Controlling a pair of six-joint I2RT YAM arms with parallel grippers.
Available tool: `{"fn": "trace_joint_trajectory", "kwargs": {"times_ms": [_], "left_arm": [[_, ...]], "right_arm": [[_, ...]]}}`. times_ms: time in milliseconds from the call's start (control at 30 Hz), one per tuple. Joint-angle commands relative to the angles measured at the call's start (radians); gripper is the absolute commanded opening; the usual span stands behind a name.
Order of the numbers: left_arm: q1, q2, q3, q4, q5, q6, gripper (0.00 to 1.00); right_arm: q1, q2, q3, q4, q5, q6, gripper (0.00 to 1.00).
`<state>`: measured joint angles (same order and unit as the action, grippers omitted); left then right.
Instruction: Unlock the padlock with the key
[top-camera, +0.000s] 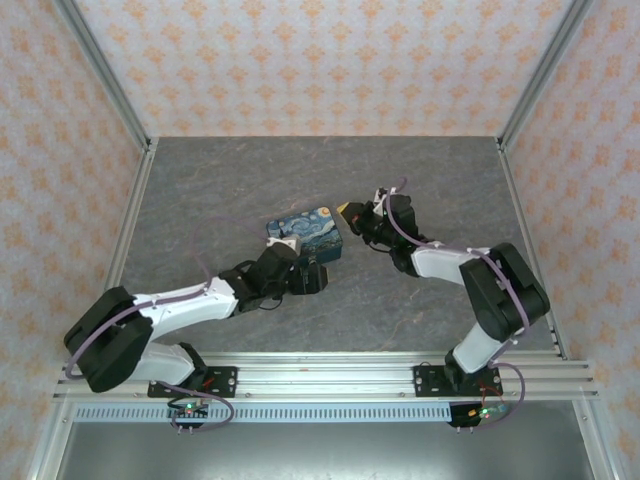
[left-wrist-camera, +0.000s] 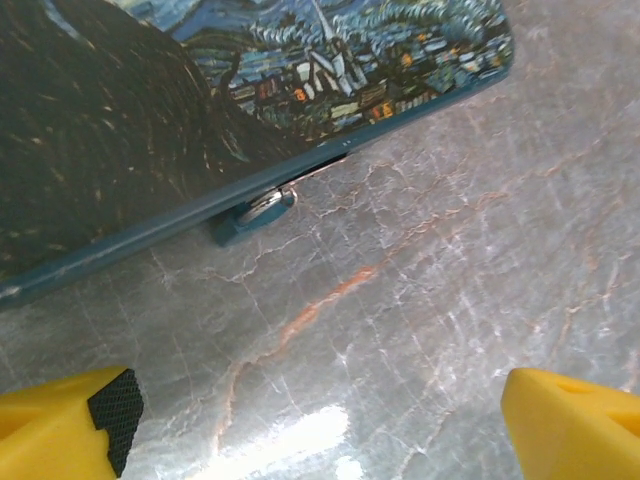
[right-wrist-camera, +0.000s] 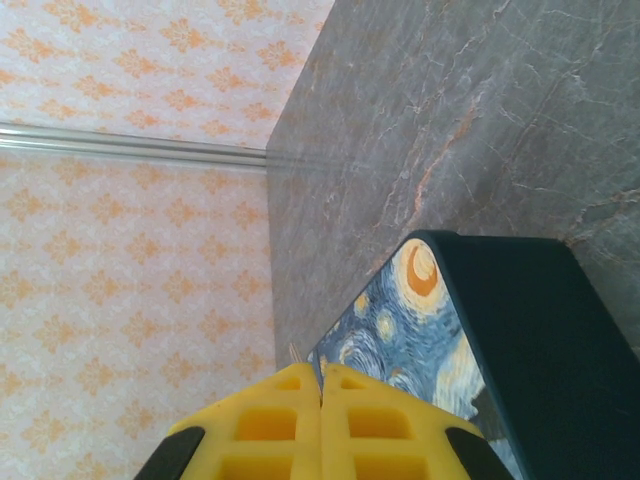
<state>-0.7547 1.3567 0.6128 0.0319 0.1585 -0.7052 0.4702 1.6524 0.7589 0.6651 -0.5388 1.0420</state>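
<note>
Two arms close on the painted box in the top external view, where it lies flat and face up near the middle of the grey stone-patterned table (top-camera: 200, 190), its long axis running roughly left to right. The left gripper (top-camera: 290, 256) sits at its near edge and is the nearer of the two. The right gripper (top-camera: 348, 211) hangs just beside the far right corner. Orange-patterned walls (top-camera: 300, 60) fence the table on three sides.

From the left wrist, the yellow fingertips (left-wrist-camera: 60, 425) stand spread wide with nothing between them. Straight ahead, a small teal piece with a metal loop sticks out from the box's near edge. The coming reach, as I judge it, is a short push forward and slightly left.

From the right wrist, the yellow fingers (right-wrist-camera: 275, 425) are pressed together, with nothing visible pinched between them. The box's painted face and dark teal side lie just beyond and to the right, with bare table beyond running to the wall.
</note>
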Motion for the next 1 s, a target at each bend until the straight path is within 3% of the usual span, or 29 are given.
{"fn": "trace_joint_trajectory", "kwargs": {"times_ms": [0, 200, 600, 967], "left_arm": [[-0.003, 0.039, 0.047, 0.059, -0.037, 0.08, 0.92], [-0.003, 0.126, 0.067, 0.115, -0.035, 0.145, 0.87], [-0.002, 0.238, 0.089, 0.188, -0.065, 0.227, 0.85], [-0.002, 0.291, 0.068, 0.286, -0.186, 0.288, 0.84]], "right_arm": [[-0.002, 0.045, 0.039, 0.089, -0.006, 0.048, 0.0], [0.008, 0.107, 0.062, 0.14, -0.016, 0.092, 0.0], [0.045, 0.168, 0.115, 0.14, -0.019, 0.104, 0.0], [0.065, 0.193, 0.137, 0.133, -0.01, 0.108, 0.0]]}}
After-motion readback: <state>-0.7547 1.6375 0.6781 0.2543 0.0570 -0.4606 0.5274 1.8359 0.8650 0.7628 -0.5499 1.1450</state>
